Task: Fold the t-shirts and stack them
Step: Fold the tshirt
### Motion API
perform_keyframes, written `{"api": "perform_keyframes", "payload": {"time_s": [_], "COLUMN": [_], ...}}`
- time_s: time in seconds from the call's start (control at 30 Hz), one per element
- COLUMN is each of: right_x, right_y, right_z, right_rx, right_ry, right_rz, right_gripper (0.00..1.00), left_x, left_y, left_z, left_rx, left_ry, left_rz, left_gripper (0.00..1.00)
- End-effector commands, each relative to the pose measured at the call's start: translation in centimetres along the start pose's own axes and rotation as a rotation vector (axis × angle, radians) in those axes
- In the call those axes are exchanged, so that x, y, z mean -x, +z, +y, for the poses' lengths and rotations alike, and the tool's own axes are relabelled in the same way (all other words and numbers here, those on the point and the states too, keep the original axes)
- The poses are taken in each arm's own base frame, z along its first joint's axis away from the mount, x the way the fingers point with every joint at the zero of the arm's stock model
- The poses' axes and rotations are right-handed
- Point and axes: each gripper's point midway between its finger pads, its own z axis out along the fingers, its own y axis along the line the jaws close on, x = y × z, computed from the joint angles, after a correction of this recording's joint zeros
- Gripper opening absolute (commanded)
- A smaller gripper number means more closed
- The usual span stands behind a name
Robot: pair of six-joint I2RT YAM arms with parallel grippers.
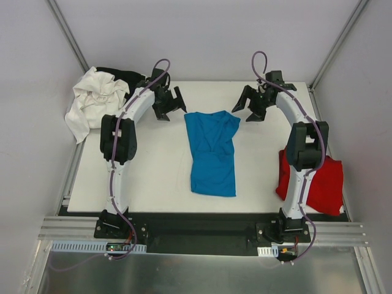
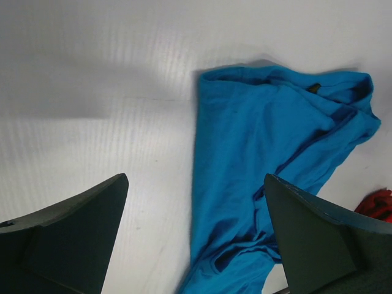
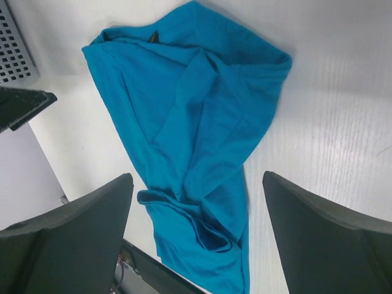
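Closest to me are the two arm bases, bolted to the rail at the near edge of the table (image 1: 153, 177). From there the left arm (image 1: 119, 144) rises and bends at the elbow, with its forearm reaching to the far left of the table. The right arm (image 1: 304, 147) mirrors it on the far right. Both wrists are turned inward toward the middle. The left end effector (image 1: 173, 107) has its jaws spread wide and holds nothing, hanging just beside the far left corner of the blue t-shirt (image 1: 212, 153). The right end effector (image 1: 248, 109) is just as wide and empty, off the shirt's far right corner. The blue t-shirt lies in the middle of the table, folded in lengthways to a rumpled strip with its collar end farthest from me. The red t-shirt (image 1: 324, 180) sits bunched at the table's right edge, partly behind the right arm. A white garment (image 1: 95, 98) and a black garment (image 1: 122, 75) are heaped at the far left corner.
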Motion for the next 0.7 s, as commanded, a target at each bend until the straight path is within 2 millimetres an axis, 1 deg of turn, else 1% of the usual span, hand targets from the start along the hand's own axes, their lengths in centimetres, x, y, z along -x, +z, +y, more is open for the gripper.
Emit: {"api": "perform_keyframes", "payload": {"time_s": [0.0,0.13,0.3,0.33,0.4,0.43,0.5,0.57,0.67], "right_x": [1.9,2.4,3.0,3.4,3.3,3.8,3.4,3.2,2.6], "right_y": [0.0,0.2,0.7,0.9,1.5,1.7,2.2,2.5,2.6], "right_z": [-0.2,-1.0,-1.8,-1.8,-2.0,-1.8,-2.0,-1.9,-2.1], "right_rx": [0.05,0.071,0.084,0.089,0.095,0.114,0.123,0.131,0.129], "right_ry": [0.03,0.055,0.088,0.088,0.126,0.121,0.155,0.147,0.137], "right_rz": [-0.009,-0.002,-0.018,-0.034,-0.038,-0.059,-0.05,-0.05,-0.039], "right_gripper": [0.91,0.91,0.9,0.9,0.9,0.9,0.9,0.9,0.9], "left_x": [0.4,-0.8,-1.9,-1.9,-2.2,-2.1,-2.3,-2.2,-2.4], "left_y": [-0.2,0.7,2.3,2.5,3.2,3.3,3.9,4.2,5.1], "left_z": [-2.5,-2.9,-2.3,-2.2,-1.9,-1.9,-1.8,-1.9,-2.3], "left_rx": [-0.073,-0.059,-0.032,-0.027,-0.018,-0.015,-0.016,-0.021,-0.035], "left_ry": [-0.001,0.016,-0.01,-0.014,-0.022,-0.022,-0.023,-0.022,-0.022], "left_rz": [-0.005,0.014,0.048,0.049,0.059,0.057,0.071,0.073,0.089], "left_gripper": [0.93,0.93,0.93,0.92,0.92,0.92,0.92,0.92,0.89]}}
